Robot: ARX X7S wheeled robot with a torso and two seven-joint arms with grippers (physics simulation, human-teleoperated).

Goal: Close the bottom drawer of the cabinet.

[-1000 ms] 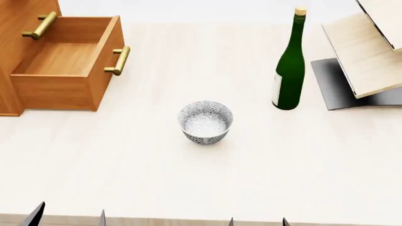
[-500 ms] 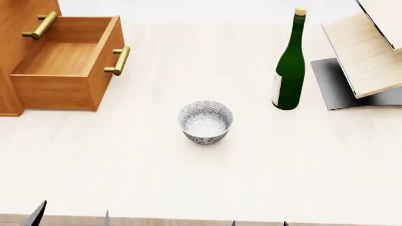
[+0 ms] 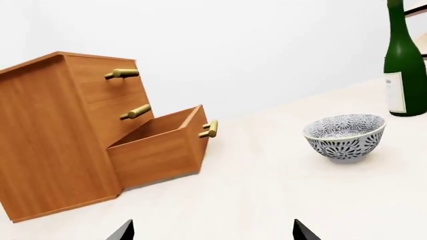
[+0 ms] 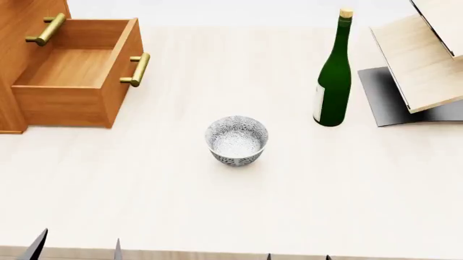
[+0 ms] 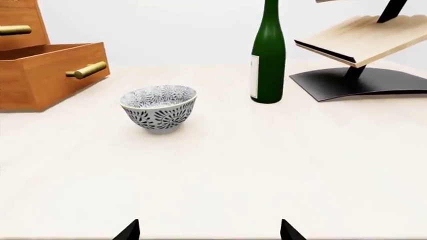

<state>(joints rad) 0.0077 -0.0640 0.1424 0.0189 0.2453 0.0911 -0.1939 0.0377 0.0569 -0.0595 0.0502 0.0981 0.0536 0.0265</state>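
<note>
The orange-brown cabinet (image 4: pixel 13 81) stands at the table's far left. Its bottom drawer (image 4: pixel 72 70) is pulled out wide and looks empty inside, and its brass handle (image 4: pixel 137 69) faces right. The left wrist view shows the cabinet (image 3: pixel 47 140), the open bottom drawer (image 3: pixel 160 150) and the two higher drawers pushed in. The right wrist view shows the drawer (image 5: pixel 53 72) at its far left. My left gripper (image 4: pixel 76 251) is open and empty at the table's near edge, well short of the drawer. My right gripper (image 4: pixel 298 257) is open and empty near the front edge.
A patterned bowl (image 4: pixel 237 140) sits mid-table between the grippers and the drawer. A green bottle (image 4: pixel 334 81) stands at the right. Beside it is a pale slanted rack (image 4: pixel 423 59) on a black base (image 4: pixel 380 97). The table's front edge runs just under the grippers.
The left gripper's fingertips have shifted slightly to the left along the bottom edge of the head view. The drawer and the right gripper have not moved.
</note>
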